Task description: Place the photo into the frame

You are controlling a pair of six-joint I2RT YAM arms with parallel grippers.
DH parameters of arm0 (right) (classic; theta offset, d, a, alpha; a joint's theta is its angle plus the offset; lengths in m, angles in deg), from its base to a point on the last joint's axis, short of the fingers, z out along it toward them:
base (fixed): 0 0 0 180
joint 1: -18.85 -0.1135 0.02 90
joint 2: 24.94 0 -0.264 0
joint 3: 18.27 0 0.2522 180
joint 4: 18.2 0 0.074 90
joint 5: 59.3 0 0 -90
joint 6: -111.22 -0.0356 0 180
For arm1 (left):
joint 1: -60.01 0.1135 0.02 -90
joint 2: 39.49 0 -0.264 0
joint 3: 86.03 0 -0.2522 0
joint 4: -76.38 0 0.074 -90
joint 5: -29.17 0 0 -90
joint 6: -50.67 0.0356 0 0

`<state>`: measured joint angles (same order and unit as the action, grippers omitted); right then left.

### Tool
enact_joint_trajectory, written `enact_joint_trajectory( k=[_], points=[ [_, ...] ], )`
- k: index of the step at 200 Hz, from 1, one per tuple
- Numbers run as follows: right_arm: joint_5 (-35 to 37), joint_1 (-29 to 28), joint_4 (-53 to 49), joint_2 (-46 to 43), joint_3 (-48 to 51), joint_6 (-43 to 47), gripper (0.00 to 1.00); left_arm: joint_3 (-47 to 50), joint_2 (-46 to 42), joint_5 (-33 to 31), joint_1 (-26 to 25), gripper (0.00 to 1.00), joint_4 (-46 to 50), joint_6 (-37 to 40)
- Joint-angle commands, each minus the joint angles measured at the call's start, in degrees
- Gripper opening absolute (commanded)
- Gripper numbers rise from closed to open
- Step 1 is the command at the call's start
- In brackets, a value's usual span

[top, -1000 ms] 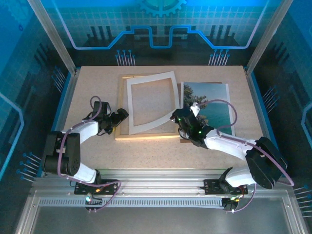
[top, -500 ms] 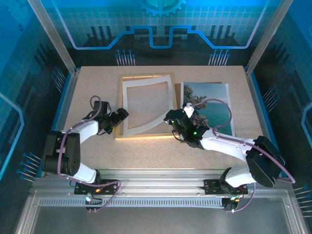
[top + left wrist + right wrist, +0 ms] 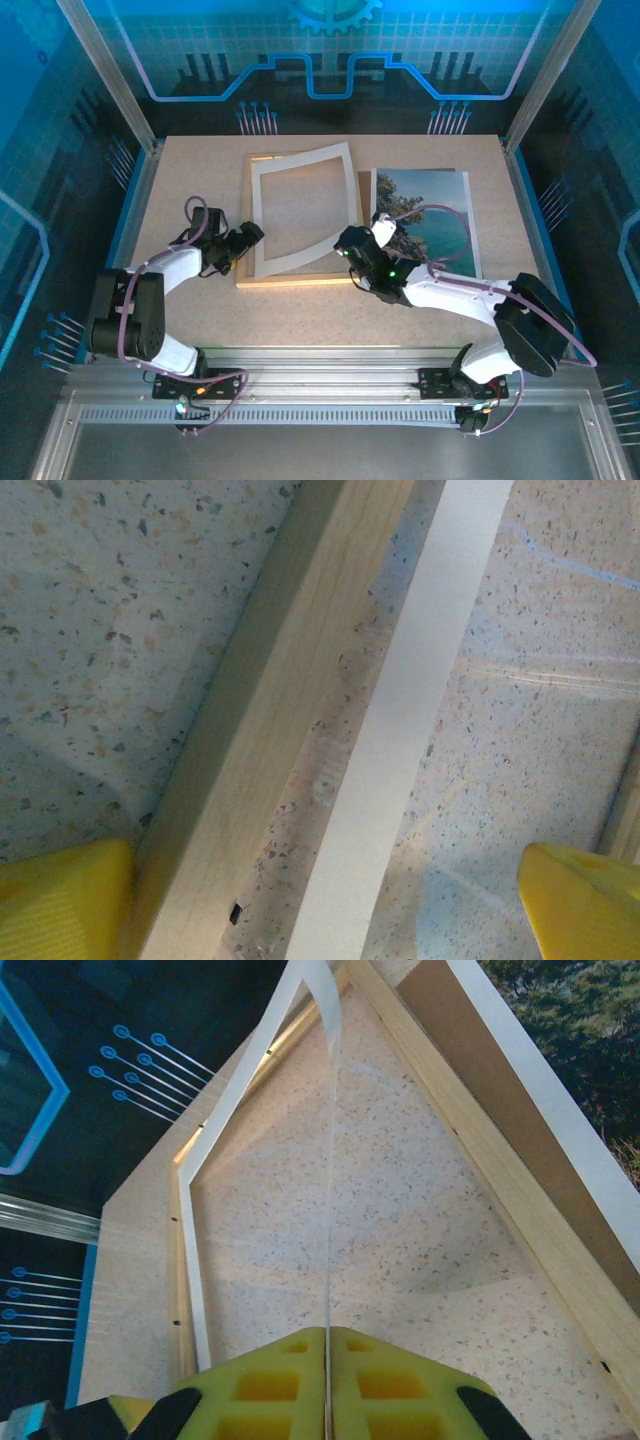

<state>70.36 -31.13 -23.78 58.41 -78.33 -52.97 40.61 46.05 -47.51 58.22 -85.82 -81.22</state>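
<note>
The light-wood frame (image 3: 295, 279) lies flat at the table's centre. To its right the coastal photo (image 3: 425, 215) rests face up. My right gripper (image 3: 352, 250) is shut on the lower right corner of a white mat border (image 3: 258, 220), which hangs tilted over the frame opening. The right wrist view shows the mat (image 3: 328, 1160) edge-on between the shut fingers (image 3: 270, 1380), with the frame's right rail (image 3: 480, 1160) and the photo (image 3: 580, 1030) beyond. My left gripper (image 3: 247, 240) is open, straddling the frame's left rail (image 3: 270, 720) and a mat strip (image 3: 410, 720), with one yellow fingertip (image 3: 60, 900) on either side.
A brown backing board (image 3: 470, 1050) lies under the photo's left edge, right beside the frame. The speckled table (image 3: 200, 180) is bounded by metal posts and blue walls on three sides.
My right gripper has pulled the mat's corner to the left, so the mat has shifted left over the frame and tilted. The left arm has stayed put.
</note>
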Motion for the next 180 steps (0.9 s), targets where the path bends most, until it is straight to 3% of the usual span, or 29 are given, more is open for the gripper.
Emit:
enact_joint_trajectory(
  k=[1, 20, 71, 115, 139, 159, 180],
  points=[
    [2.54, -0.64, 1.49, 0.83, -1.27, -0.95, 0.10, -0.39, -0.58, 1.45, -0.71, 0.99, 0.06, 0.14],
    [2.02, -0.52, 2.11, 0.34, -0.42, -0.16, 0.15, -0.46, -0.81, 1.12, -0.76, 0.99, 0.62, 0.51],
    [-3.39, 2.19, 1.06, -4.85, 5.51, 0.60, 0.49, -0.61, -1.01, 0.66, -0.71, 0.99, 0.78, 0.65],
    [-3.25, 2.32, -9.93, -8.75, 5.25, 2.46, 0.55, -1.27, -1.20, 0.09, -0.67, 0.99, 1.29, 0.93],
    [-3.85, 4.31, -13.29, -11.58, 6.60, 4.17, 0.66, -1.80, -1.30, -0.52, -0.68, 0.99, 1.86, 1.22],
    [-13.36, 9.89, -9.97, -11.78, 7.63, 11.69, 0.70, -2.35, -1.27, -1.02, -0.68, 0.99, 2.39, 1.58],
    [-31.11, 19.02, -8.40, -7.95, 6.08, 17.12, 0.70, -3.53, -1.17, -2.13, -0.34, 0.99, 3.82, 2.79]
  ],
)
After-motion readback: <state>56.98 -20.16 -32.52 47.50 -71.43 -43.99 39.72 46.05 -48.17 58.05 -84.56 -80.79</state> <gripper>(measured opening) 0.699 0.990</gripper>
